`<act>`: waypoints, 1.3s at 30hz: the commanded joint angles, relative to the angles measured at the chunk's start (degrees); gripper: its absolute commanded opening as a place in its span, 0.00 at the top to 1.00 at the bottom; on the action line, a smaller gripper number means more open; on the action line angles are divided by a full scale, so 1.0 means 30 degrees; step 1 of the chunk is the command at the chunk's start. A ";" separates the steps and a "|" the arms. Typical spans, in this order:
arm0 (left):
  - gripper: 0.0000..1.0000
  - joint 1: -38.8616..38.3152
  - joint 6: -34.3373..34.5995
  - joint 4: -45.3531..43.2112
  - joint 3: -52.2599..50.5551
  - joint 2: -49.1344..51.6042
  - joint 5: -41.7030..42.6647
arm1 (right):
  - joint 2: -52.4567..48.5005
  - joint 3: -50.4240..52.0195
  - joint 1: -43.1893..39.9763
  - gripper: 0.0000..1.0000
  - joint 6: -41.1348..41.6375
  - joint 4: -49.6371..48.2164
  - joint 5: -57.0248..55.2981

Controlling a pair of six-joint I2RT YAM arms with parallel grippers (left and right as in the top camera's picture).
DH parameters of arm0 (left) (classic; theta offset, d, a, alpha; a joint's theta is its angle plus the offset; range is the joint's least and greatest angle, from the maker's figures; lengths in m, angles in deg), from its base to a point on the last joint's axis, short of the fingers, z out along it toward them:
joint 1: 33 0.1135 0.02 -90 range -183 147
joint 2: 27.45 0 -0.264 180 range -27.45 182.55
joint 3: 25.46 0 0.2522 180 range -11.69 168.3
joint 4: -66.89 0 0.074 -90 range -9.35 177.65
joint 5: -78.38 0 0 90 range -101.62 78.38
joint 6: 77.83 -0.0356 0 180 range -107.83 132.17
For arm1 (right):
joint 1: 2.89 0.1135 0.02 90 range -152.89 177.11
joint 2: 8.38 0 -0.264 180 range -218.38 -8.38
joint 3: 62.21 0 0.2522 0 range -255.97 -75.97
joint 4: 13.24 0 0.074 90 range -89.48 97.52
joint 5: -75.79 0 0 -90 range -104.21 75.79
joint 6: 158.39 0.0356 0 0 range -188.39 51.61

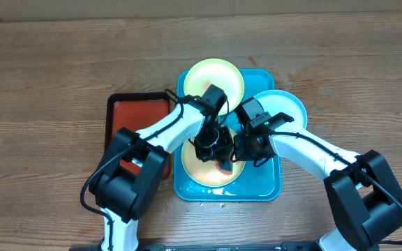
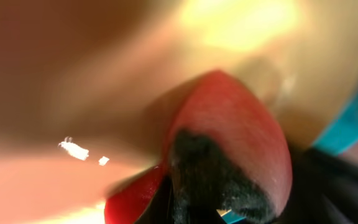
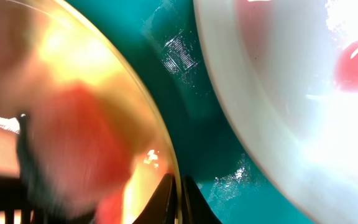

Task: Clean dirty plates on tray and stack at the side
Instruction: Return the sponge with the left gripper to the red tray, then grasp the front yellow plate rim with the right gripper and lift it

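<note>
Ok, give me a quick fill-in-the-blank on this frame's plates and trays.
1. ___ plates rest on the turquoise tray, two of them overhanging its rim.
2. The red tray lies on the robot's ___ of it.
3. The right gripper pinches the rim of the near plate, which is ___, not light blue.
Missing words: three; left; yellow-green.

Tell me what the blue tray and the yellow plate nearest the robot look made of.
The tray looks like hard plastic, glossy: white glints on its floor. The yellow plate is probably plastic too, smooth and shiny, with a thin rim; I cannot be sure.
</note>
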 commanded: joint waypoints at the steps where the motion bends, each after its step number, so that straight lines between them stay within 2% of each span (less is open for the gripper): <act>1: 0.95 -0.0146 -0.0459 0.1158 -0.0452 -0.1770 -0.2856 | -0.0328 0.0255 -0.0102 0.96 -0.0044 -0.0175 -0.0867; 6: 0.96 0.0474 -0.0474 0.2645 -0.0452 -0.5646 -0.6317 | -0.0328 0.0255 -0.0102 0.96 -0.0044 -0.0124 -0.0867; 10: 0.96 0.1676 -0.0801 0.4000 -0.0452 -0.9078 -0.8029 | -0.0328 0.0255 -0.0109 0.96 -0.0044 -0.0036 -0.0867; 14: 0.96 0.3898 -0.1559 0.5836 -0.0452 -1.2233 -0.9493 | -0.0328 0.0255 -0.0109 0.96 -0.0044 0.0109 -0.0867; 19: 0.96 0.8167 -0.3555 0.7759 -0.0452 -1.5118 -1.0848 | -0.0328 0.0051 -0.0109 0.96 -0.0051 0.0692 -0.0874; 25: 0.96 1.2203 -0.5450 0.8765 -0.0452 -1.5635 -1.0622 | 0.0036 -0.3271 -0.0087 0.96 -0.0889 0.3854 -0.0954; 30: 0.96 1.3194 -0.6484 0.8714 -0.0452 -1.5628 -0.9908 | 0.0160 -0.7461 -0.0080 0.96 -0.1734 0.6280 -0.1574; 34: 0.96 1.3194 -0.6696 0.8721 -0.0452 -1.5628 -0.9799 | 0.0160 -0.9719 0.0321 0.96 -0.2353 0.5792 -0.1785; 39: 0.96 1.3194 -0.6819 0.8706 -0.0452 -1.5628 -0.9617 | 0.0022 -1.0127 0.1836 0.96 -0.2412 0.2827 -0.2113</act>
